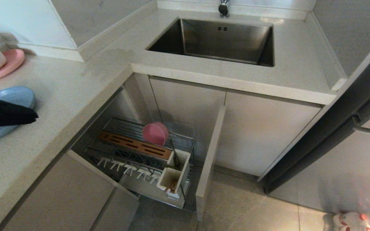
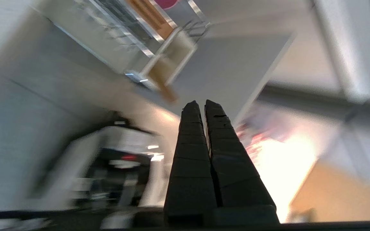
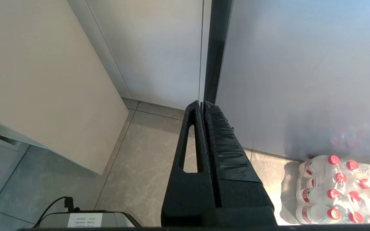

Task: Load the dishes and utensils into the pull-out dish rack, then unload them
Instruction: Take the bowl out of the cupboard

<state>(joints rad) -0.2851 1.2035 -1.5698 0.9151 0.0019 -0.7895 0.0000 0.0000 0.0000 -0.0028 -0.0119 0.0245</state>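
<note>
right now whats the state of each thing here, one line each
pull-out dish rack: pulled out of the cabinet
pink bowl: on edge in the rack
chopsticks: in the white utensil box
blue plate: on the counter, not loaded
left gripper: shut, empty
right gripper: shut, empty, well above the floor
sink: empty

A home kitchen is surrounding us: a steel sink (image 1: pixel 223 41) is sitting in the pale stone countertop (image 1: pixel 75 86), a pull-out dish rack (image 1: pixel 140 157) is standing open below, among grey cabinet fronts (image 1: pixel 262 134).
</note>
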